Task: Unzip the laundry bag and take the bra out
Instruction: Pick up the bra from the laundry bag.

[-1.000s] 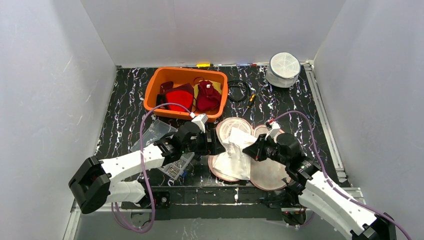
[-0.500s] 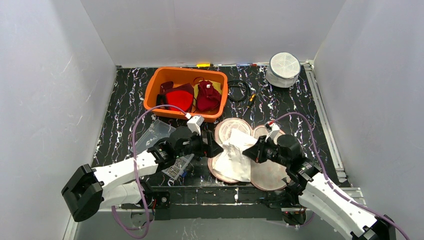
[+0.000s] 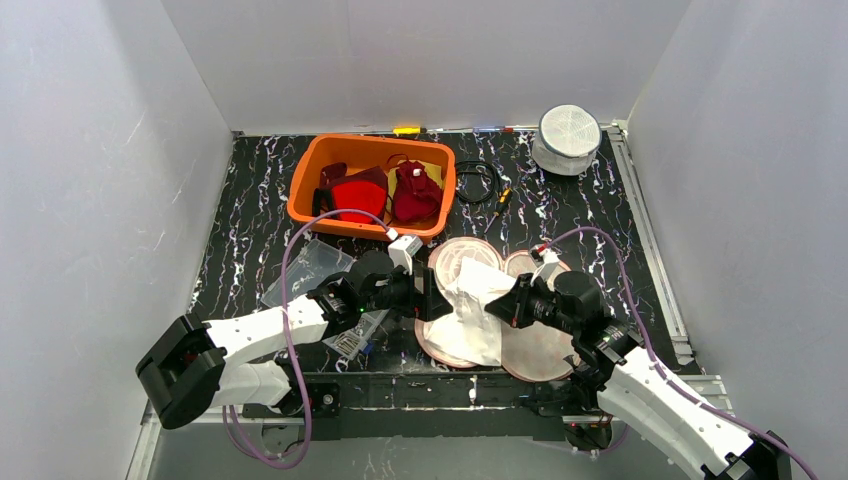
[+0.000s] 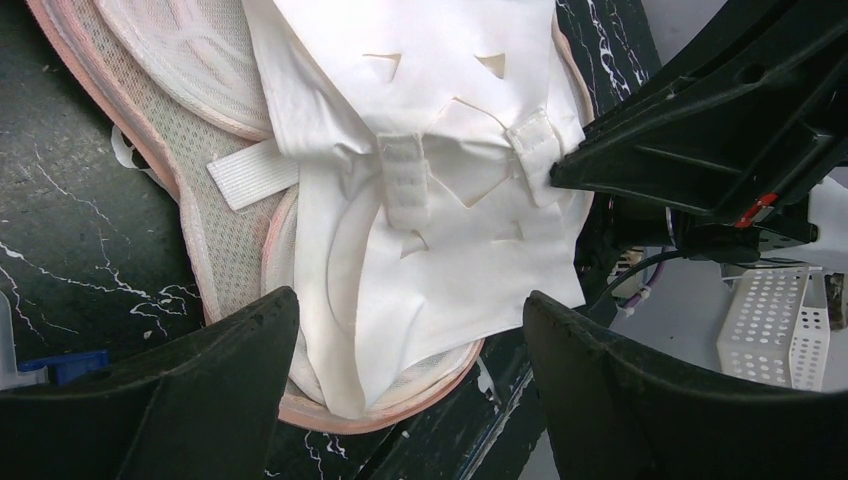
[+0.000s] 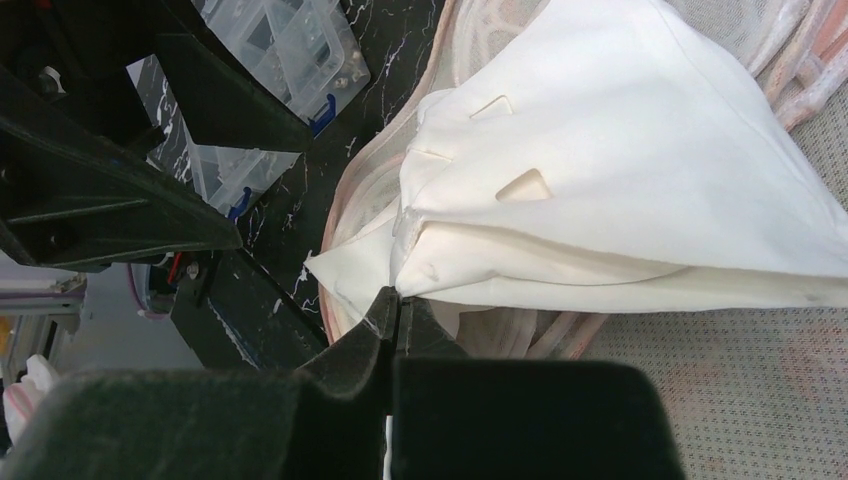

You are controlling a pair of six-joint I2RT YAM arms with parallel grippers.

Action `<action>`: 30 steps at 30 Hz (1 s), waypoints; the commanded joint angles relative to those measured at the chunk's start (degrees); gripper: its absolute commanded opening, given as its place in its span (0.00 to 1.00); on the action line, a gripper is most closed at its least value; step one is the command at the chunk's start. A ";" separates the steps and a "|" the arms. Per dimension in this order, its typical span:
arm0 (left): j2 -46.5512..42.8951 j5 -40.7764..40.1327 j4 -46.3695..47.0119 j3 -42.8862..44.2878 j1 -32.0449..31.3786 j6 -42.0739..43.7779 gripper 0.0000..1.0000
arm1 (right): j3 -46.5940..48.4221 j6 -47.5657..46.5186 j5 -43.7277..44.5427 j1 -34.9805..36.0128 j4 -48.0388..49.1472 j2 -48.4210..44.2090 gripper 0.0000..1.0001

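Shifted slightly, the open, empty left end effector [image 4: 408, 300] is best closed on the white fabric bra [image 5: 600, 150] pinched by the right end effector [image 5: 395, 300].

The bra [image 4: 440, 200] is smooth, matt white cloth. The laundry bag [image 4: 170, 230] under it is coarse open mesh with pink fabric edging. The tabletop [image 3: 250, 200] looks like glossy black veined marble. Beyond the bra, the orange bin [image 3: 300, 190] is shiny plastic.

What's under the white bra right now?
The opened mesh laundry bag, its pink-rimmed halves showing around the white bra. Whatever lies directly beneath the bra is covered.
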 commanded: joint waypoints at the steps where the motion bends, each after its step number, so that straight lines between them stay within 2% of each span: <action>1: -1.31 1.53 0.35 1.67 0.31 1.38 0.81 | -0.33 0.45 -1.50 -0.21 2.10 -0.65 0.01; 30: -2.69 0.90 0.20 2.28 0.30 5.10 0.81 | -0.67 1.80 -2.32 -0.23 1.94 -1.91 0.01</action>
